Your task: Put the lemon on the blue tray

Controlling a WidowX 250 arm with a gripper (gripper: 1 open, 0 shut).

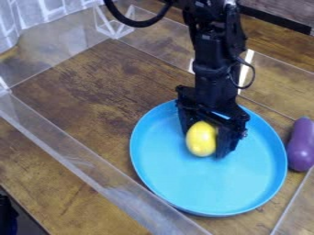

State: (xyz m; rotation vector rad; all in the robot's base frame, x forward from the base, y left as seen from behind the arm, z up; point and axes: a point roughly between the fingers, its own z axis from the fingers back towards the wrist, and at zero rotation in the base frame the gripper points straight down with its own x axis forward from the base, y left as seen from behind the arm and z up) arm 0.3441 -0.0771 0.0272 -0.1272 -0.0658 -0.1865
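Observation:
The lemon [200, 139] is small and bright yellow, and it lies on the floor of the blue tray [172, 174], in the tray's upper middle. My black gripper [208, 140] points straight down over the tray. Its fingers straddle the lemon, their tips down at the tray floor. The jaws look closed on the fruit, with no gap on its right side, so the gripper is holding it. The right edge of the lemon is hidden by a gripper finger.
A dark purple eggplant-like object [302, 144] lies on the wooden table just right of the tray. Clear plastic walls [73, 156] run along the table's left and front edges. A white strip [247, 69] lies on the wood behind the tray.

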